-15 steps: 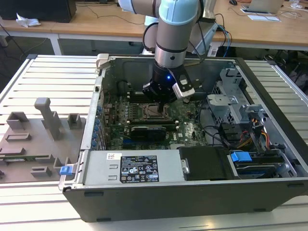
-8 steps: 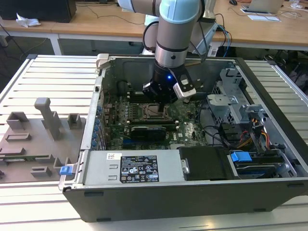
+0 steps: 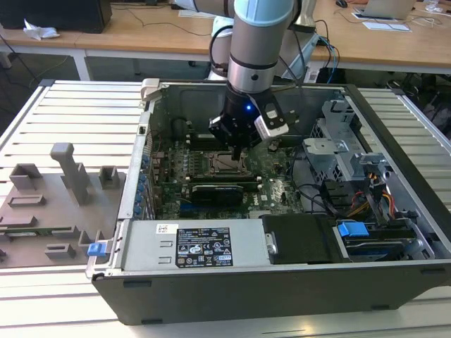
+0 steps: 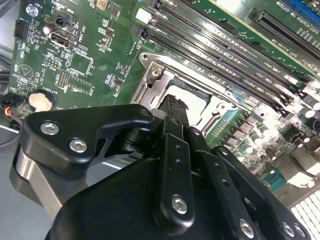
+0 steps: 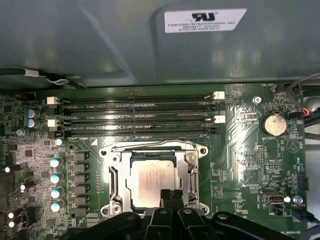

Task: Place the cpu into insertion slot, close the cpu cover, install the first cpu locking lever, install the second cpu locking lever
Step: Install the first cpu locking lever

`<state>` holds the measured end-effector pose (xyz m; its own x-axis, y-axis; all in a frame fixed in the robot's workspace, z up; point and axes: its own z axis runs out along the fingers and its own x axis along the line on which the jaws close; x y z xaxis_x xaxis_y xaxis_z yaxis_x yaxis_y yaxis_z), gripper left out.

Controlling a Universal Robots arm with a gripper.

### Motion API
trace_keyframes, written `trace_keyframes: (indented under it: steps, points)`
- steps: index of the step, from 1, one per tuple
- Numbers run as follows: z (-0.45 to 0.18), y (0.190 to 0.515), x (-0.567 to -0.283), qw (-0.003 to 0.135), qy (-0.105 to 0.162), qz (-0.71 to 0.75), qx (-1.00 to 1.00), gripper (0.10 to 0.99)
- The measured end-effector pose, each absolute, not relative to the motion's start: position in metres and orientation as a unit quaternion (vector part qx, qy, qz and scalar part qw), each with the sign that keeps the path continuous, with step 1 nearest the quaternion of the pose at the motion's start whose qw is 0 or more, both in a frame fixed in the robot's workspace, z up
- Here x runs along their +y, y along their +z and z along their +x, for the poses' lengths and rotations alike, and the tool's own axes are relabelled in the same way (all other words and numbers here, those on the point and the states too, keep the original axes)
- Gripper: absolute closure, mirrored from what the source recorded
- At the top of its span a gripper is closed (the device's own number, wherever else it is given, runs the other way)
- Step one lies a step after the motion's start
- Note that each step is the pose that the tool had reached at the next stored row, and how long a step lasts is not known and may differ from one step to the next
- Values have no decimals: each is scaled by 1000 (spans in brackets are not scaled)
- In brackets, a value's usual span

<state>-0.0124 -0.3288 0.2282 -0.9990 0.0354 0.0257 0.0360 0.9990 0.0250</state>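
The cpu [image 5: 154, 184] lies flat in the insertion slot [image 5: 116, 176] on the green board [image 5: 240, 150]. Its top is dull silver with tiny print that is too small to read. The cpu cover [image 5: 192, 167] is down around the chip, and the chip shows through its big square window. In the second wrist view the cpu [image 4: 186, 101] peeks out past the black fingers.

The gripper [image 5: 170, 196] is right over the near edge of the chip. Its two black fingertips [image 5: 165, 196] are pressed close together, and nothing is seen between them. In the exterior view the gripper [image 3: 236, 149] reaches down into the open computer case [image 3: 282, 285].

Beside the slot lie four long black memory slots [image 5: 135, 117] with white clips at the ends. A round silver battery [image 5: 274, 121] sits on the board well off to one side. A white sticker [image 5: 205, 20] on the grey case wall has black letters. Another label [image 3: 203, 248], black and white, sits on the grey box at the front of the case. A grey tray with holders [image 3: 49, 201] lies on the table on the exterior view's left.
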Motion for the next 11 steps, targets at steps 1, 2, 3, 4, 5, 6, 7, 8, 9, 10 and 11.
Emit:
trace_keyframes:
  steps: [1, 2, 3, 4, 5, 6, 7, 8, 9, 10, 11]
  points:
    - [-12, 230, -329, 13, -13, -18, -1000, 980]
    - [-12, 232, -329, 13, -13, -18, -1000, 980]
    - [-12, 235, -329, 13, -13, -18, -1000, 980]
    - [-12, 236, -329, 13, -13, -18, -1000, 980]
    - [-12, 237, -329, 13, -13, -18, -1000, 980]
    - [-12, 238, -329, 13, -13, -18, -1000, 980]
    - [-12, 239, -329, 13, -13, -18, -1000, 980]
    - [-12, 241, -329, 13, -13, -18, -1000, 980]
    - [-12, 244, -329, 13, -13, -18, -1000, 980]
    - [-12, 248, -329, 13, -13, -18, -1000, 980]
    - [-12, 249, -329, 13, -13, -18, -1000, 980]
